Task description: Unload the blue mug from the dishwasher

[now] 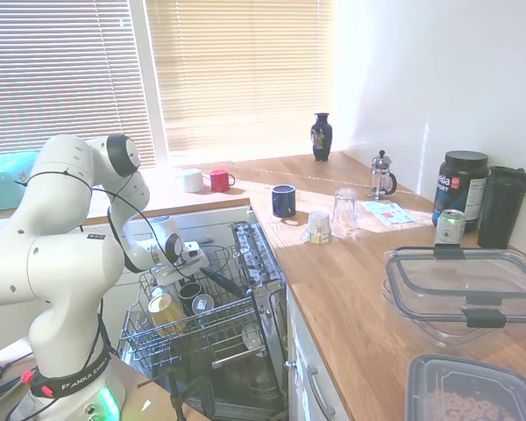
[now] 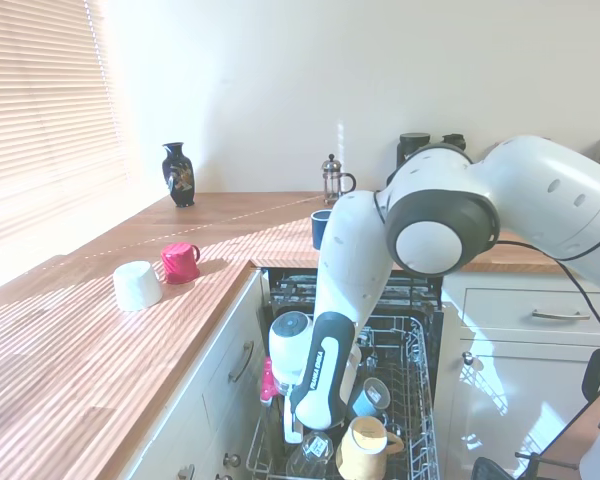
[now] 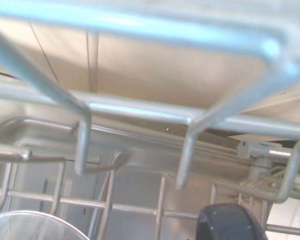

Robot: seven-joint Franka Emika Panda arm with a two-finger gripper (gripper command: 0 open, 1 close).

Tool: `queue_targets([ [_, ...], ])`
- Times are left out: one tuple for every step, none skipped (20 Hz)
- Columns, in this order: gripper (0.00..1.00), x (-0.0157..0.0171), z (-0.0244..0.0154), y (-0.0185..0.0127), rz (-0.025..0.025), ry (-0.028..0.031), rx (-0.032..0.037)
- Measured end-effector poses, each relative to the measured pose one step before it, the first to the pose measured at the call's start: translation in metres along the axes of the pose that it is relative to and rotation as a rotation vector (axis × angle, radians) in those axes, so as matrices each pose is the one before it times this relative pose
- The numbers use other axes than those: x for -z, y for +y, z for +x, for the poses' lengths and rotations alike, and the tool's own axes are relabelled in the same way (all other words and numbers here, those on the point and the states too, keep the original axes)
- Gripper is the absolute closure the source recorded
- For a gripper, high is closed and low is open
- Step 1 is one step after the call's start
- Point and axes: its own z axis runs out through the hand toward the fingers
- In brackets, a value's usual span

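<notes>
While the claw (image 1: 189, 256) hangs low over the dishwasher (image 1: 212, 326) rack, the blue mug (image 1: 190, 296) is seen just beneath it; its spread cannot be told.

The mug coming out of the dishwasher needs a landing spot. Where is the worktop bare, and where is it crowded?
Bare: the worktop between the upturned cup and the clear lidded container, and in the second exterior view the wide stretch in front of the white cup and red mug. Crowded: the corner around the cafetiere, black tub and can.
</notes>
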Motion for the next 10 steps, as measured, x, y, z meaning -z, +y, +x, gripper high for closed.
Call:
queue_targets([
  [1.00, -0.00016, -0.00025, -0.00024, -0.00013, -0.00026, 0.00061],
  [1.00, -0.00001, -0.00024, -0.00045, 0.00009, -0.00009, 0.00056],
  [1.00, 0.00012, -0.00016, -0.00048, -0.00013, -0.00003, 0.00022],
  [1.00, 0.00028, -0.00011, -0.00056, -0.00121, 0.00040, 0.00045],
  [1.00, 0.00050, -0.00008, -0.00046, -0.00335, 0.00057, -0.00086],
  [1.00, 0.00074, -0.00023, -0.00053, -0.00517, 0.00137, 0.00063],
  [1.00, 0.00102, -0.00028, -0.00107, -0.00529, 0.00243, 0.00209],
  [1.00, 0.00135, -0.00024, -0.00067, -0.00677, 0.00374, 0.00075],
  [1.00, 0.00154, -0.00004, -0.00069, -0.00757, 0.00262, 0.00001],
  [1.00, 0.00167, 0.00030, -0.00052, -0.00932, -0.00018, -0.00071],
])
